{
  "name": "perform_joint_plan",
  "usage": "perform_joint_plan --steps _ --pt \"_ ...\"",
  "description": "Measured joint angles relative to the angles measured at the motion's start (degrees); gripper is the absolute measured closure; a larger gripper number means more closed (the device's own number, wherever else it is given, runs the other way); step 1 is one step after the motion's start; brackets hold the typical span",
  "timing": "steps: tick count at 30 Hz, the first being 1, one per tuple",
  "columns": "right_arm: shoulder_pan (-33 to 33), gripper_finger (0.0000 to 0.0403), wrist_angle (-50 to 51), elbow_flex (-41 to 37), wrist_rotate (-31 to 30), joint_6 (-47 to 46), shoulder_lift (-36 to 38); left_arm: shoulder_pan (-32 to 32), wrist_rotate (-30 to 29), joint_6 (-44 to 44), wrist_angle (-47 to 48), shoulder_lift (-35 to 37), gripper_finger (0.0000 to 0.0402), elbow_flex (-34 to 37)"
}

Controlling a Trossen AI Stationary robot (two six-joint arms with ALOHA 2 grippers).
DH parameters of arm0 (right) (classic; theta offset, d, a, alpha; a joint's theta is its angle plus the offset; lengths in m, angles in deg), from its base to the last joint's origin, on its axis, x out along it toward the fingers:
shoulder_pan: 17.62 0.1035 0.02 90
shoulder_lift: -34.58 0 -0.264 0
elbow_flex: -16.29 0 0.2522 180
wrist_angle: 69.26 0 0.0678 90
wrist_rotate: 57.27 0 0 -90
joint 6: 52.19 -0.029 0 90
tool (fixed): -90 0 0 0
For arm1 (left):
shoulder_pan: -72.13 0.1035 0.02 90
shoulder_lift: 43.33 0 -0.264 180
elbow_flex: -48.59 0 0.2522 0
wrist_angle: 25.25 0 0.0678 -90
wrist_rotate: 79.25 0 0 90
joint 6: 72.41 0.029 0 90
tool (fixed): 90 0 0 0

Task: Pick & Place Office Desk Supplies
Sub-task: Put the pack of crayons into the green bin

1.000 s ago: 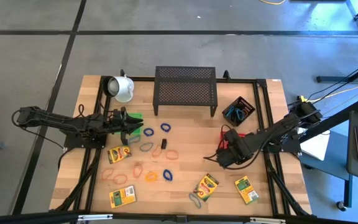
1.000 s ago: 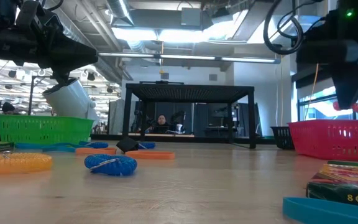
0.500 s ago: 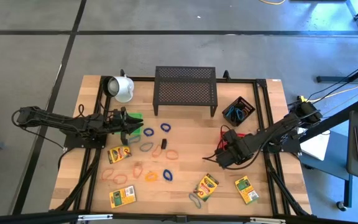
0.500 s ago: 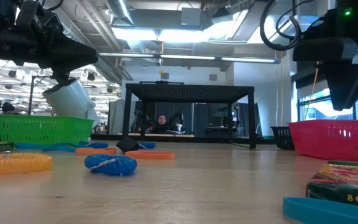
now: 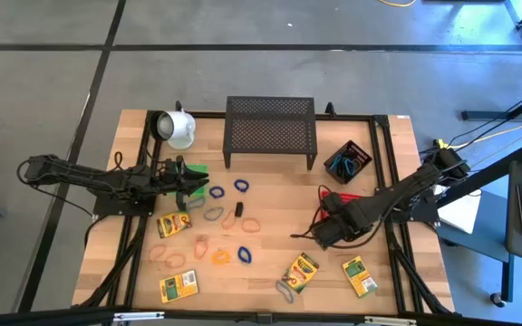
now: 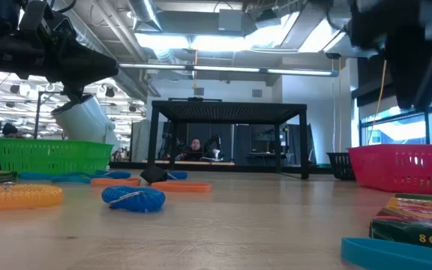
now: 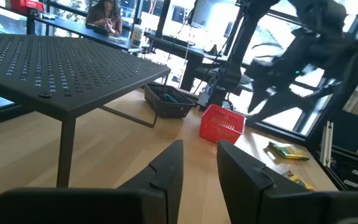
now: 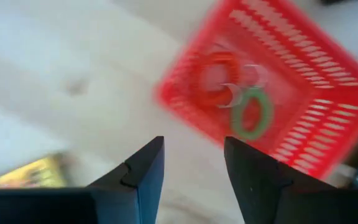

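The office desk supplies lie scattered on the wooden table: coloured rubber bands (image 5: 217, 193), a small black clip (image 5: 238, 210) and yellow-and-green crayon boxes (image 5: 301, 270). My right gripper (image 5: 316, 237) hangs open and pointing down over bare table, between the red basket (image 5: 341, 196) and a crayon box. In the right wrist view its fingers (image 8: 191, 146) hold nothing, and red, green and clear bands (image 8: 229, 87) lie in the red basket. My left gripper (image 5: 203, 187) stands level and open above the green basket (image 5: 198, 169), empty (image 7: 199, 146).
A black mesh rack (image 5: 270, 131) stands at the far middle, with a white mug (image 5: 178, 129) on its side to its left. A small black basket (image 5: 347, 161) with blue bands sits at the far right. More crayon boxes (image 5: 360, 275) lie near the front edge.
My right gripper held something red above the red basket a second ago and has let it go. It has since risen and swung away from the basket toward the table's near edge. My left arm has kept still.
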Motion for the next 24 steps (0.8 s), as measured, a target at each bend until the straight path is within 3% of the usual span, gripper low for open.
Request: perform_joint_plan --steps 4,8,10,13,24 --pt "2.8 0.0244 -8.4 4.1 -4.9 0.2 0.0 0.0 0.0 0.0 0.0 0.0 0.0311 0.0" --pt "6.5 0.0253 -26.5 3.8 -16.4 4.4 -0.6 0.0 0.0 0.0 0.0 0.0 0.0311 0.0" --pt "8.0 0.0256 -34.3 3.0 -18.2 8.9 -2.1 0.0 0.0 0.0 0.0 0.0 0.0311 0.0" --pt "9.5 0.0260 -40.6 2.9 -16.0 13.4 -5.4 0.0 0.0 0.0 0.0 0.0 0.0311 0.0" --pt "9.9 0.0262 -39.9 2.8 -4.0 12.4 -17.5 0.0 0.0 0.0 0.0 0.0 0.0311 0.0"
